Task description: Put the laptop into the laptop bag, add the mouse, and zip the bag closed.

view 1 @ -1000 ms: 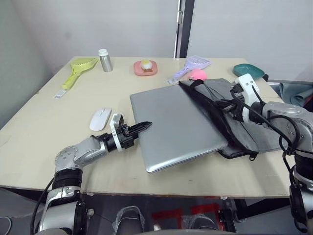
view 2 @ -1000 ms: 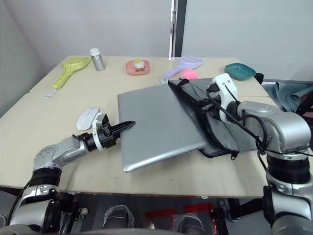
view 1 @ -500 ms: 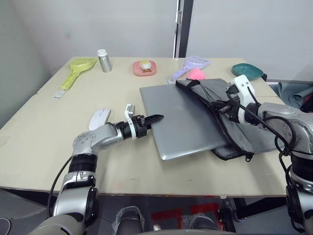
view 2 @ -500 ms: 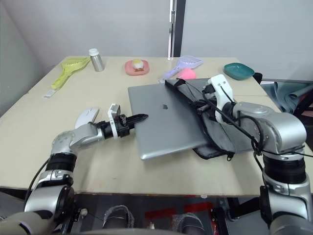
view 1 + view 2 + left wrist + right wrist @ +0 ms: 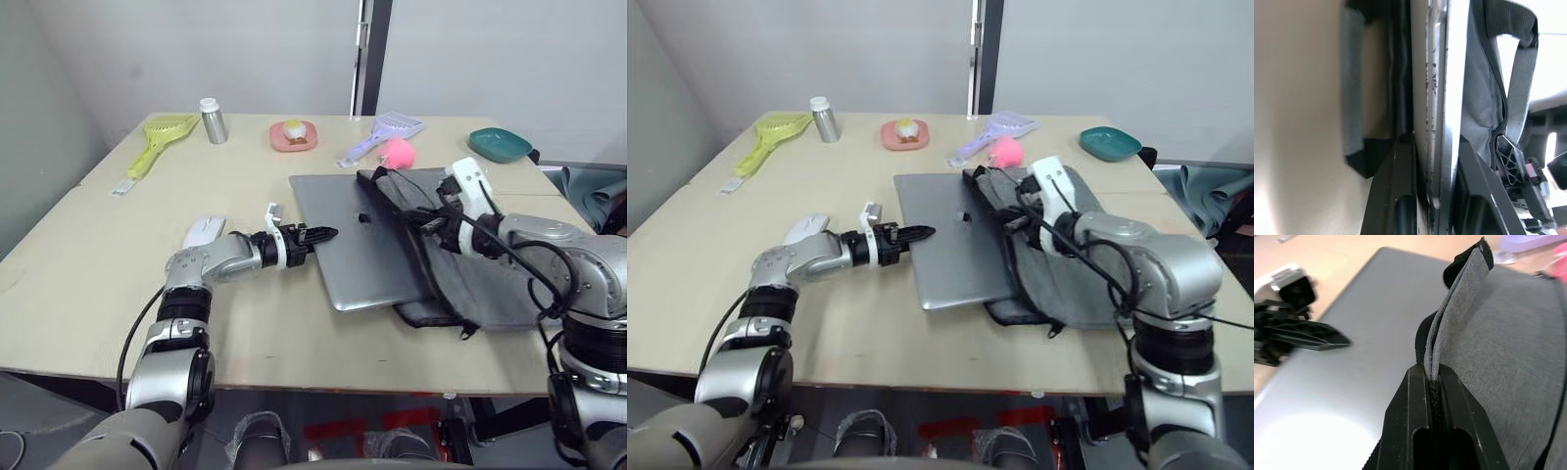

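The left gripper point(image 5: 323, 235) is pinched shut on the near left edge of the laptop point(image 5: 367, 245); the laptop lies at its 3 o'clock, partly tucked into the laptop bag point(image 5: 490, 274). The right gripper point(image 5: 423, 221) is squeezed shut on the bag's open flap. The mouse point(image 5: 203, 233) sits by the left arm, at 9 o'clock from the laptop.

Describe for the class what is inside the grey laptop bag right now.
The silver laptop is partly inside the laptop bag: its right portion sits under the lifted flap. That covered portion and any other contents are hidden.
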